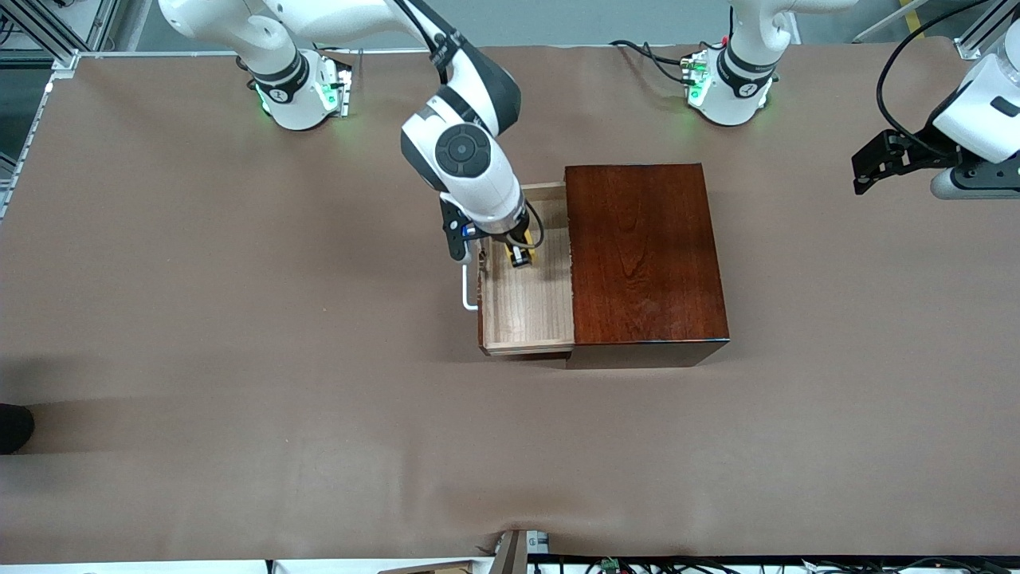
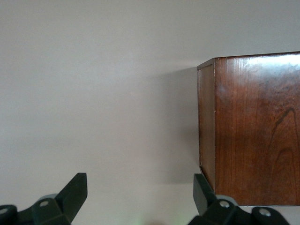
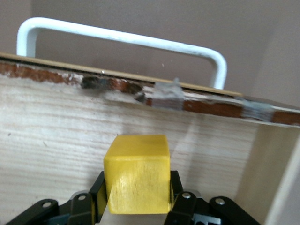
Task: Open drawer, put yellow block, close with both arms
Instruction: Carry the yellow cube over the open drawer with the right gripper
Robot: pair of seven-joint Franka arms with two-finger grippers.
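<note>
The drawer stands pulled out of the dark reddish-brown box toward the right arm's end of the table, showing its light wood floor. Its white handle is on the drawer's front. My right gripper reaches down into the drawer, shut on the yellow block, which hangs close over the floor near the drawer's front wall. My left gripper waits open over the table off the box's closed end, with nothing between its fingers. The box shows in the left wrist view.
The brown table cover spreads all round the box. The arms' green-lit bases stand along the edge farthest from the front camera. A dark object pokes in at the right arm's end of the table.
</note>
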